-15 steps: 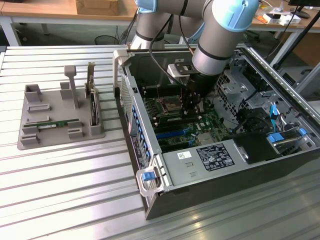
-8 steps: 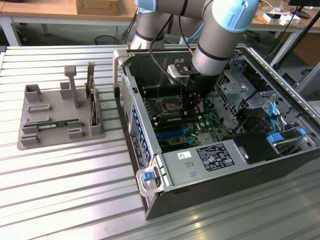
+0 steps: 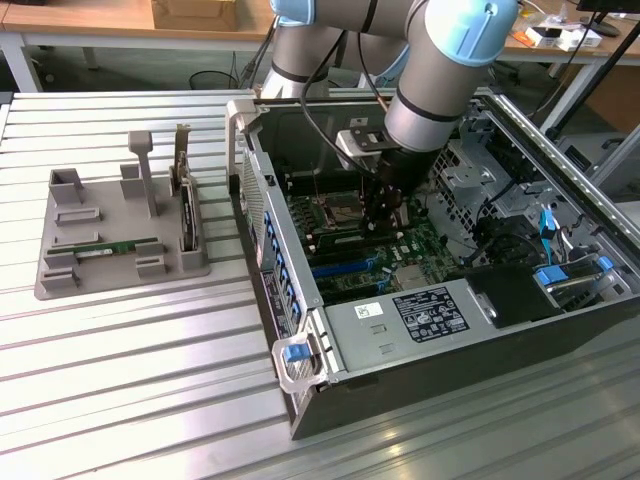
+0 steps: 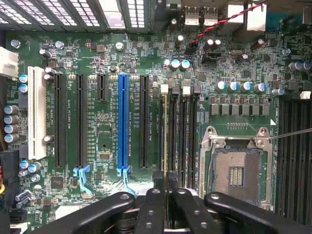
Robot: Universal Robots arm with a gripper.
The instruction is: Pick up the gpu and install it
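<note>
Memory stick [image 4: 165, 131] edge-on at centre of wrist view, pinched by nearly closed gripper [image 4: 165, 192], lined along a black memory slot beside empty processor socket [image 4: 237, 171]. Keep upright; press straight, evenly. Exterior view, centre: arm low over motherboard [image 3: 350, 250] inside open case [image 3: 400, 395].

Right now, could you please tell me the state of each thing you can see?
Gripper: shut on the thin stick.
Thin stick: held edge-on, over the black memory slots.
Computer case: open, side off.
Processor socket: empty.
Blue slot: empty.
Second stick: lying flat in the grey tray.
Dark card: upright in the tray.
</note>
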